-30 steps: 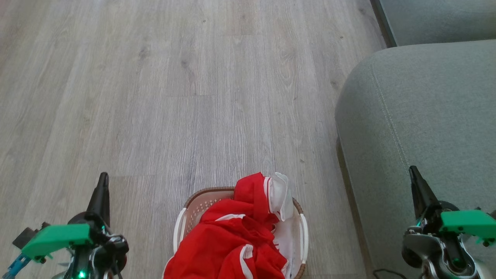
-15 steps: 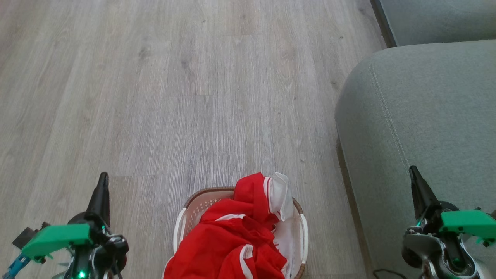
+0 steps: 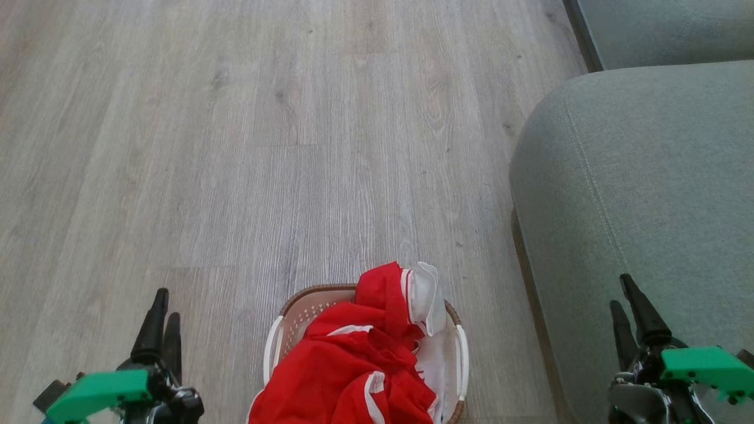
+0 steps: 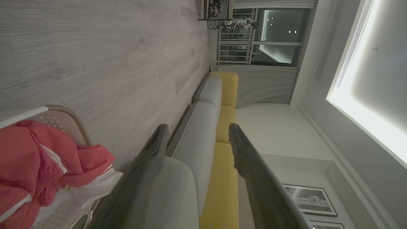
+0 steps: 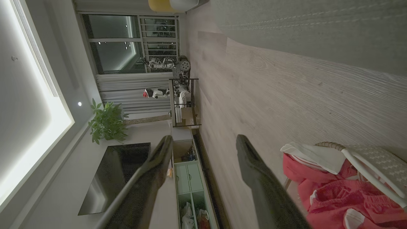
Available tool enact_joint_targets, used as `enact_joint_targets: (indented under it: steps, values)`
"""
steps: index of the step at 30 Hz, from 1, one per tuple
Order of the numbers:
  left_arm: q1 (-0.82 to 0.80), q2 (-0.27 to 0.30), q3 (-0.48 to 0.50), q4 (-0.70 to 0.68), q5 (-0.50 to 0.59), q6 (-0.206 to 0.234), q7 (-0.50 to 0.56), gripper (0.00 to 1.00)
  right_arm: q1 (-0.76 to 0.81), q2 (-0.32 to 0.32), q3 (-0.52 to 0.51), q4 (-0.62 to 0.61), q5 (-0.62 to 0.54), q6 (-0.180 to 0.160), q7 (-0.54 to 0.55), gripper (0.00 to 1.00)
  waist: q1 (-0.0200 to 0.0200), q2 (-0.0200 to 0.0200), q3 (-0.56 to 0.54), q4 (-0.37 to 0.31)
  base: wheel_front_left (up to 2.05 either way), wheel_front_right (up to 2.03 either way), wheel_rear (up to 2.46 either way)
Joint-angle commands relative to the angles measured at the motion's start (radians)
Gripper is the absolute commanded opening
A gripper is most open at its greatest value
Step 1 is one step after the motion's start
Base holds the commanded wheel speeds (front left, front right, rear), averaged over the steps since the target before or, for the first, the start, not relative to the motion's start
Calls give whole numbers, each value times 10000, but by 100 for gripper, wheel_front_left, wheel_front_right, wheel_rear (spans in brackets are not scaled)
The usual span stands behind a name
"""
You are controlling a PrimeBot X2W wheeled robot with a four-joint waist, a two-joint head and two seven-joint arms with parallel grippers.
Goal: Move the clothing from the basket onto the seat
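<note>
The basket point(image 3: 293, 318) sits on the wooden floor point(image 3: 265, 147), straight in front of the robot and between its two arms. The clothing point(image 3: 347, 365) is all in it. It is a crumpled heap of red fabric with white stripe trim, piled higher than the brown rim. A white piece point(image 3: 425, 294) hangs over the far edge on the robot's right. Nothing touches the heap.

The seat point(image 3: 648, 176) is off to the robot's right, grey-green with a stitched seam. Its rounded corner is near the basket but apart from it, with a strip of floor between them.

The left tool point(image 3: 167, 303) hangs low to the left of the basket, pointing away from the robot. In the left wrist view its dark fingers point(image 4: 149, 165) are spread wide, with nothing between them. The right tool point(image 3: 618, 290) shows against the near part of the seat; I cannot tell whether it is above the cushion or just beside it. Its fingers point(image 5: 254, 171) are also spread wide and hold nothing. Each tool has a green block point(image 3: 97, 391) behind its fingers.

Past the left tool the sofa runs on with yellow cushions point(image 4: 224, 152) along its back. Past the right tool, across the room, are a plant point(image 5: 106, 122) and a dark screen point(image 5: 114, 178).
</note>
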Motion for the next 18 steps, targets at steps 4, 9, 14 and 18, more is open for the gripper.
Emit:
enact_joint_targets:
  steps: [4, 9, 14, 18]
  values:
    - [-483, 86, -93, -492, 29, -9, -184, 100, -412, -15, 78, -555, -91, 0, -181, 100, 0, 0, 6, 0, 0, 0, 0]
    - [-505, 90, -152, -640, 189, -12, -331, 100, -426, -73, 188, -751, -222, 0, -346, 100, 0, 0, 13, 3, 0, 0, 0]
    - [-526, 95, -216, -806, 568, -15, -477, 100, -449, -204, 367, -942, -441, 0, -566, 100, 0, 0, 24, 11, 0, 0, 0]
    - [-548, 98, -258, -939, 994, -18, -594, 100, -489, -356, 551, -1080, -775, 0, -735, 100, 0, 0, 37, 14, 0, 0, 0]
